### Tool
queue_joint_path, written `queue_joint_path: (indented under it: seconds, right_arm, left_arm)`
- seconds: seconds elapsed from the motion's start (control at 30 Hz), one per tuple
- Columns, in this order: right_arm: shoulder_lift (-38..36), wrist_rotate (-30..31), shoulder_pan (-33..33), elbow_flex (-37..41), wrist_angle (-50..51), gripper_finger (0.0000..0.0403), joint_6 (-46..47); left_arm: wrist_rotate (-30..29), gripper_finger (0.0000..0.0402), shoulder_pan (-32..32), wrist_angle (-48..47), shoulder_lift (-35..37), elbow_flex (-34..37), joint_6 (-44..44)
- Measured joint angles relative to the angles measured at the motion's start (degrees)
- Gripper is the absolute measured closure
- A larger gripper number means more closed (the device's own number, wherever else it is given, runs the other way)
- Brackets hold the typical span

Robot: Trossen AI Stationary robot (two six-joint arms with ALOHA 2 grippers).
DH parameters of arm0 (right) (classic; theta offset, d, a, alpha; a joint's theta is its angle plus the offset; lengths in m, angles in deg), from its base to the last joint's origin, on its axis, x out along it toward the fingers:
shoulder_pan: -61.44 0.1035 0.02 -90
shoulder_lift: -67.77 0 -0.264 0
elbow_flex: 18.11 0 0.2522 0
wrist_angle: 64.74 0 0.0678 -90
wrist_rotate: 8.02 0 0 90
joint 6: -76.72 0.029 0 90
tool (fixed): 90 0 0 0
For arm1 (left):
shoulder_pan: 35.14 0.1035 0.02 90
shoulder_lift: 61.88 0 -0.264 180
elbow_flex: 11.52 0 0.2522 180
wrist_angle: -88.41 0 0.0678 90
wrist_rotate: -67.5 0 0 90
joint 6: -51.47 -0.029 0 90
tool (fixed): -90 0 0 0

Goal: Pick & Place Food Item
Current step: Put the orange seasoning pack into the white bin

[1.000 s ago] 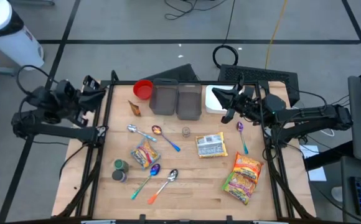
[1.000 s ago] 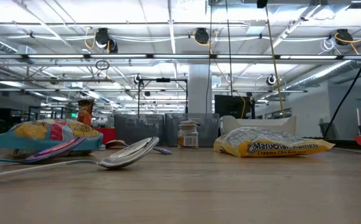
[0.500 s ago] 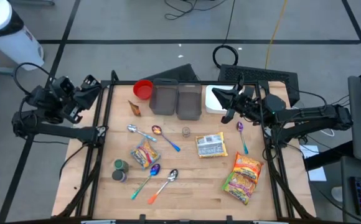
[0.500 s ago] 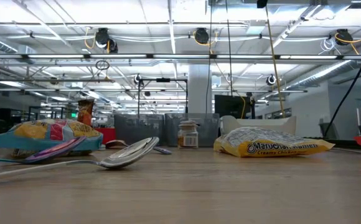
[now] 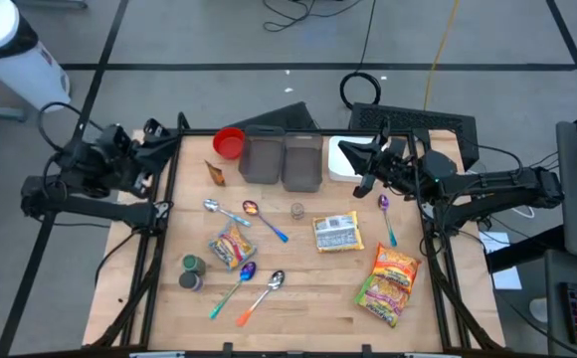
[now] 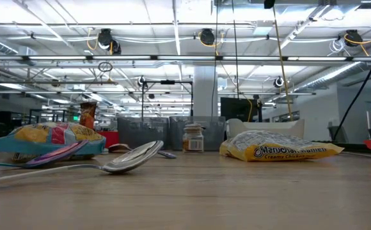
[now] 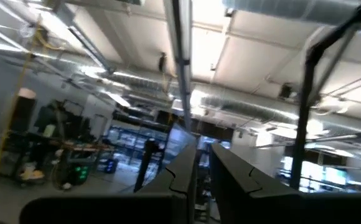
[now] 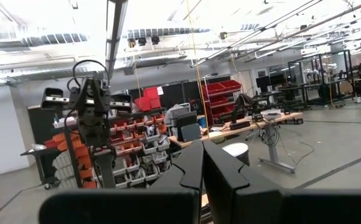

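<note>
The left gripper [image 5: 159,134] hangs off the table's far left corner, outside the frame rail, its fingers [image 7: 190,171] nearly together with only a thin slit between them and nothing in them; its wrist view looks up at the ceiling. The right gripper [image 5: 351,151] sits over the far right part of the table, above the white tray [image 5: 340,171], jaws pressed shut and empty, pointed out at the room. On the wooden table [image 5: 298,288], along the far edge, stand a red cup [image 5: 229,142] and two grey bins [image 5: 282,161] side by side, the white tray just beside them. A small brown packet [image 5: 215,173] lies near the cup. In the middle sits a small jar [image 5: 297,210], with a yellow ramen pack [image 5: 336,232] beside it, toward the right. An orange food bag [image 5: 388,282] lies near the right front corner. Left of centre a colourful snack bag [image 5: 232,247] lies flat, and two dark cans [image 5: 191,271] stand by the left edge. Spoons are scattered about: a purple spoon [image 5: 385,214] by the right rail, a blue-handled one [image 5: 266,222] and a silver one [image 5: 224,209] left of the jar, two more [image 5: 252,288] near the front. From table height the snack bag [image 6: 51,138], a spoon bowl [image 6: 134,158] and the ramen pack [image 6: 278,145] show, no arm down among them
</note>
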Motion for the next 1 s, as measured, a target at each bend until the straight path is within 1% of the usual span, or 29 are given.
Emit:
queue_joint_path:
  seconds: [0.1, 0.27, 0.4, 0.6, 0.8, 0.9, 1.0]
  right_arm:
    - [0.0, 0.01, 0.0, 0.0, 0.0, 0.0403, 0.0]
    - [0.0, 0.0, 0.0, 0.0, 0.02, 0.0403, 0.0]
    - [0.0, 0.0, 0.0, 0.02, 0.03, 0.0403, 0.0]
    - [0.0, 0.0, 0.02, 0.02, 0.02, 0.0403, 0.0]
    - [0.0, 0.02, 0.01, 0.02, 0.02, 0.0403, 0.0]
    - [0.0, 0.02, 0.02, 0.02, 0.02, 0.0402, 0.0]
    - [0.0, 0.02, 0.02, 0.02, 0.0, 0.0397, 0.02]
  left_arm:
    - [-4.5, 0.035, 0.0, 0.03, -1.5, 0.0, -0.75]
    - [-8.55, 0.035, 0.0, 0.08, -3.41, 0.0, -3.26]
    - [-8.92, 0.035, 0.0, 0.5, -4.5, 0.0, -2.56]
    - [-8.9, 0.035, 0.0, 3.51, -5.34, 0.02, -1.73]
    - [-8.85, 0.0348, 0.0, 5.09, -4.88, 0.02, -5.09]
    - [-9.59, 0.0329, 0.0, 4.71, -4.2, 0.02, -4.74]
    - [-10.52, 0.0288, 0.0, 2.27, -3.17, 0.02, -3.67]
